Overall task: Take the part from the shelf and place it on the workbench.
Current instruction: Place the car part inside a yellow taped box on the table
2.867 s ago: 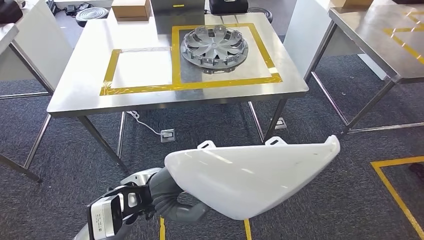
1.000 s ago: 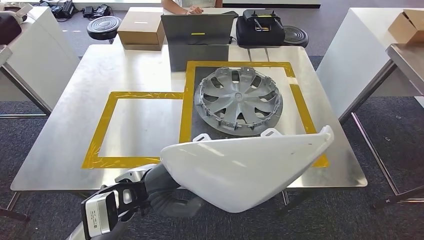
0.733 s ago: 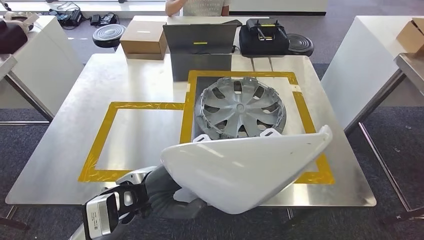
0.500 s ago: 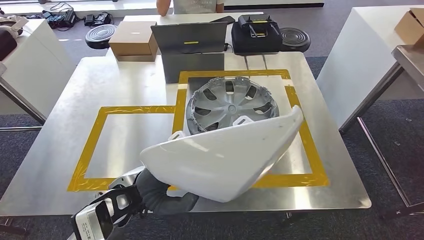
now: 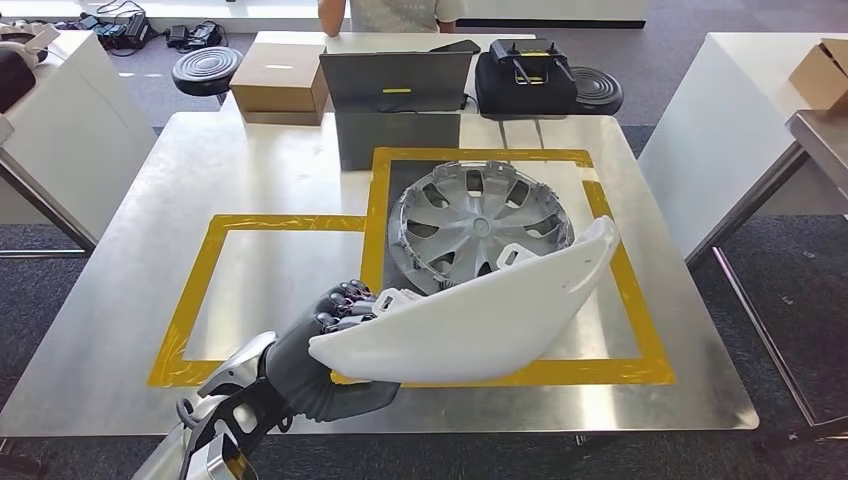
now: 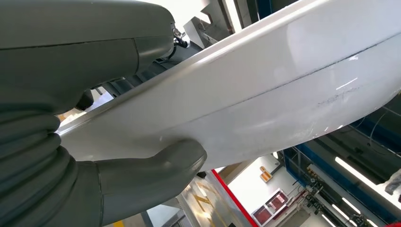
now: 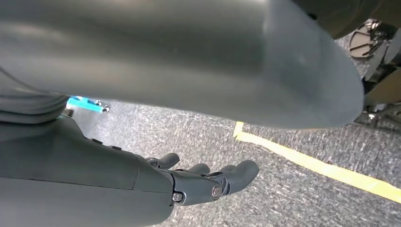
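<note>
White plastic part (image 5: 480,310), glossy and rigid-looking; we judge it light but slippery and long. Our left hand (image 5: 335,330) grips one end, thumb under, fingers over, cantilevering it above the workbench (image 5: 120,230), overlapping the hubcap (image 5: 470,215). Right hand (image 7: 208,182) hangs loosely spread, holding nothing.

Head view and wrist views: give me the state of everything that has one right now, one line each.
White part: held by the left robot hand, tilted over the workbench's near right taped square, not set down yet.
Left robot hand: grips the part's near end, thumb under it.
Right robot hand: holds nothing, fingers loosely apart, hanging over the carpet.
Hubcap: lying flat in the right square.
Laptop: open, at the far edge.
</note>
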Robot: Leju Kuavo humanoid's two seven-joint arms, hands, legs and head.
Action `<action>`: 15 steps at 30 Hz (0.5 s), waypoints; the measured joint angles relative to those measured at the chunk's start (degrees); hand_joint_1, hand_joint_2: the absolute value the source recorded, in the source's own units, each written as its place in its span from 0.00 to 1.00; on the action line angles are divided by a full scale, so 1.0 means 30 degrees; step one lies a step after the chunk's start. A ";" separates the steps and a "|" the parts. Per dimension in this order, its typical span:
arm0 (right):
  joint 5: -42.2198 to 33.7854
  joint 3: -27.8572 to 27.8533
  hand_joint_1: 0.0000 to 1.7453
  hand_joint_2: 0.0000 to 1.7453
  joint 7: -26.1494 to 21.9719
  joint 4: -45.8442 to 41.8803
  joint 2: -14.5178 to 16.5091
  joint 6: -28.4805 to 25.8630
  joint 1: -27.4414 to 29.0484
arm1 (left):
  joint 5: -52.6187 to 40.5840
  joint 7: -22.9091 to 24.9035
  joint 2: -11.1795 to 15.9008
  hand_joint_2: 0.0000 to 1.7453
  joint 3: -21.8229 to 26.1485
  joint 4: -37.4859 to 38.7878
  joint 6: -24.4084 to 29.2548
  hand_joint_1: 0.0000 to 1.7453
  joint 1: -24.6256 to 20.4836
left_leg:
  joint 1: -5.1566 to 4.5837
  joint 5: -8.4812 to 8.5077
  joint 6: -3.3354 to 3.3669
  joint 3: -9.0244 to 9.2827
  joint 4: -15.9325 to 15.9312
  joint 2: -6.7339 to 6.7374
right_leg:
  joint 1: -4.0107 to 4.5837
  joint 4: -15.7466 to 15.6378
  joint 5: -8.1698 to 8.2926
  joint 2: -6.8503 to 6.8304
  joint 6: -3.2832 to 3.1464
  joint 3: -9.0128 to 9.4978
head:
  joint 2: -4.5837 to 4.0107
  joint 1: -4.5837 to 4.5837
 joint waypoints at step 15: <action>0.0406 0.0000 0.00 0.00 -0.0333 0.0000 0.0313 0.0029 -0.0018 | -1.3352 0.3937 0.1428 1.00 0.1634 0.8573 0.9617 1.00 -0.0554 | -0.0018 0.0000 0.0074 0.0030 -0.0007 0.0016 | -0.0026 -0.0105 0.0028 0.0010 0.0481 0.0039 | 0.0000 0.0005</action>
